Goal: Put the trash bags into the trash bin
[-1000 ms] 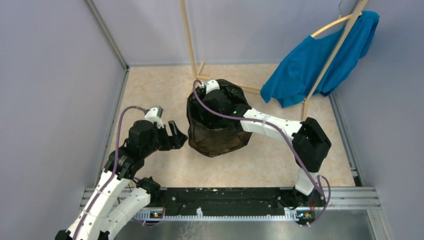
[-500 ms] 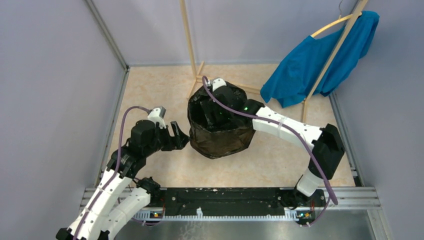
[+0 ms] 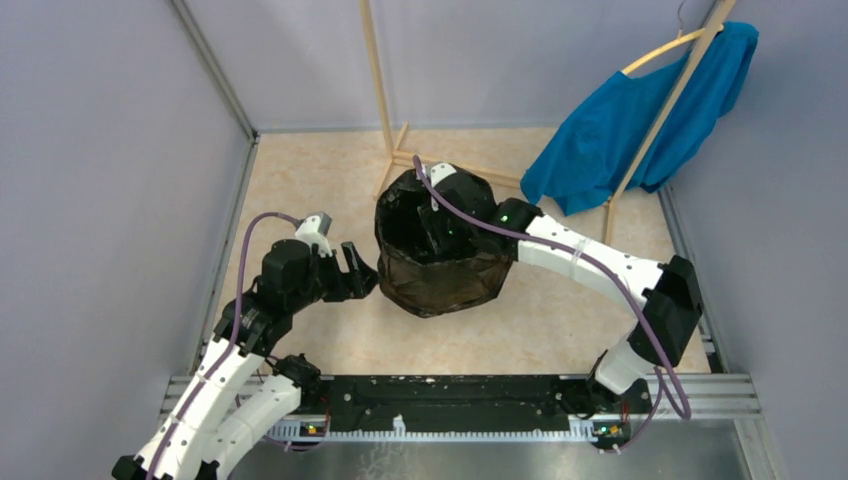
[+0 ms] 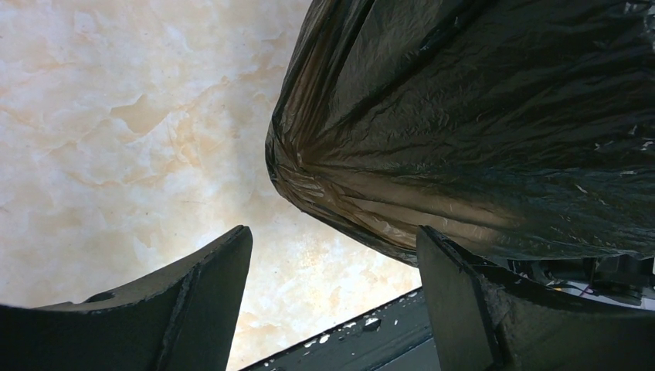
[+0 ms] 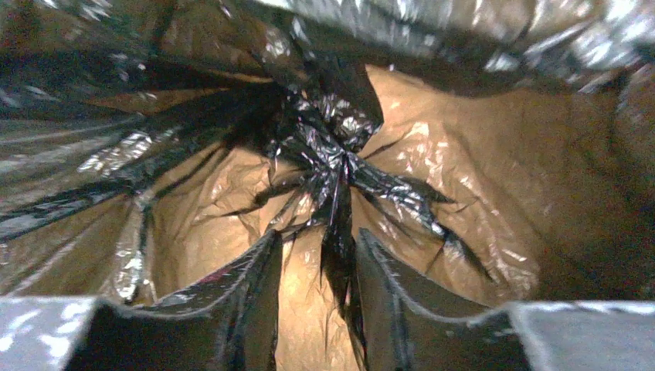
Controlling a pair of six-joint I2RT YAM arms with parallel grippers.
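At the middle of the table (image 3: 300,190) you have the trash bag (image 3: 440,275), standing upright with its mouth open and facing up. It is stretched in flat facets and wraps the trash bin so fully that the bin's own wall is hidden. Where the black film is pulled tight it shows brownish.

Your right arm reaches in from the right, over the rim, and the right end effector (image 3: 432,232) is down inside the bag. From the right wrist camera you see the right end effector (image 5: 318,239) with its fingers drawn fairly near each other and a twisted strand of the bag's gathered bottom running down between them. You cannot tell whether they actually pinch it.

Your left end effector (image 3: 350,275) sits just beside the bag's left side, well above the table, spread wide and holding nothing. The left wrist camera shows its right finger overlapping the edge of the film, which bulges above the fingers.

Far right, a blue garment (image 3: 640,120) hangs on a wooden rack (image 3: 378,80).
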